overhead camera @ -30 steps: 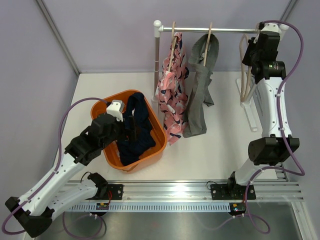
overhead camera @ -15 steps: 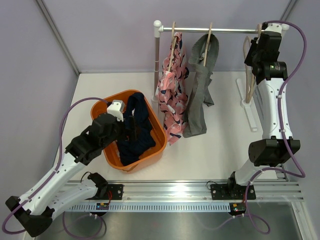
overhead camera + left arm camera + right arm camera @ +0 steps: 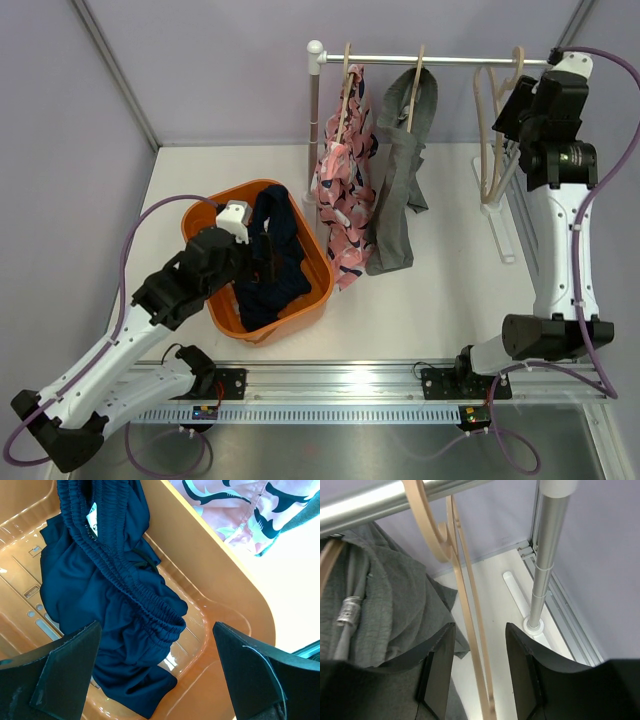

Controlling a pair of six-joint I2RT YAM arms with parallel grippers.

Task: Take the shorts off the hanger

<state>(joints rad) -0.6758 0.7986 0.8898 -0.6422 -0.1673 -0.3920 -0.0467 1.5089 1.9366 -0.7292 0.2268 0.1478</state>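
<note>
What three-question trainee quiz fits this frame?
1. True or false: the navy shorts lie in the orange basket.
2. How many shorts hang on the rail?
3. The bare hanger hangs nearest: A the left gripper, B the right gripper, C the orange basket.
Key: 1 true. 2 two, the pink patterned shorts and the grey shorts. 3 B.
</note>
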